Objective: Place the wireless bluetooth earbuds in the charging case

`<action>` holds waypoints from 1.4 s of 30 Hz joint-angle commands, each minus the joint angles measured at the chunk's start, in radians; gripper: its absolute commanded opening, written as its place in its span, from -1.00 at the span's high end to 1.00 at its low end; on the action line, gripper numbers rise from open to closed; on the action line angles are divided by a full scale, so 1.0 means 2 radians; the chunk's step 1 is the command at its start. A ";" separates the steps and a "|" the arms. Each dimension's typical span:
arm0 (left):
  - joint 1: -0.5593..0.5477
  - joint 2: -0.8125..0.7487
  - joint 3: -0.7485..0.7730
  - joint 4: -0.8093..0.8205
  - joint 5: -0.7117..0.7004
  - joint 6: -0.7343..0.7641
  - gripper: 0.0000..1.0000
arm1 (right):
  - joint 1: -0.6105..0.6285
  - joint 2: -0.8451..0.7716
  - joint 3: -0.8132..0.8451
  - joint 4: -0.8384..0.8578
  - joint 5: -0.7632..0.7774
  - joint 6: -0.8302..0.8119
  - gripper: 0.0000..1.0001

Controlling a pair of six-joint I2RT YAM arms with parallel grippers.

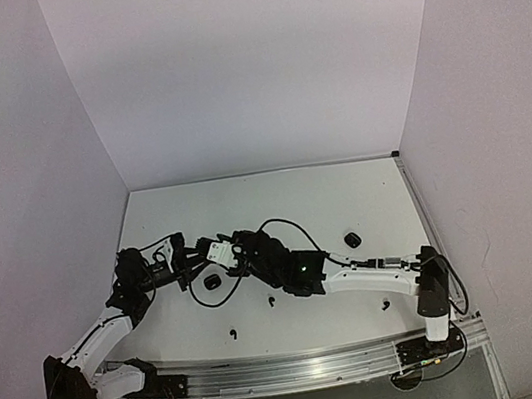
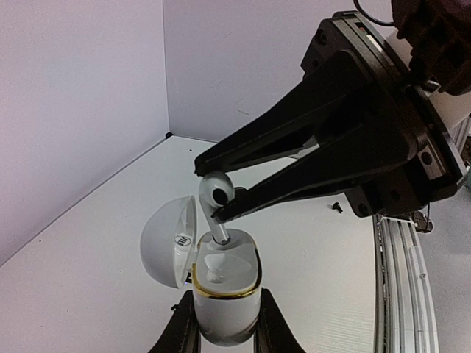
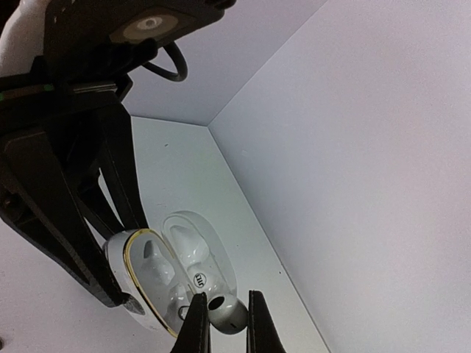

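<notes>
Right fingers (image 2: 287, 184) pinching 1 white earbud (image 2: 215, 193), stem in open gold-rimmed case (image 2: 224, 290)

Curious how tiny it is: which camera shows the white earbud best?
The left wrist view: the white earbud shows head and stem, pinched in the right gripper, stem pointing into the open case. The right wrist view shows only its rounded head between the jaws. In the top view it is too small to see.

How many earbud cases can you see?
3. A white case, lid open, is held in the left gripper. A black case lies on the table just nearer than it. A second black case sits farther right. Arms could hide more.
</notes>
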 commanded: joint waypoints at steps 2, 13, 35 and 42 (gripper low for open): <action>-0.002 -0.013 0.002 0.074 -0.037 -0.012 1.00 | 0.014 0.024 0.023 -0.012 0.019 -0.031 1.00; -0.001 -0.013 -0.001 0.090 -0.056 -0.031 1.00 | 0.021 0.056 0.046 0.017 0.093 -0.066 1.00; -0.002 -0.003 0.000 0.110 -0.063 0.018 1.00 | 0.025 0.072 0.058 -0.002 0.060 -0.032 1.00; -0.002 0.000 -0.005 0.118 -0.062 0.031 1.00 | 0.025 0.079 0.076 -0.008 0.060 -0.004 1.00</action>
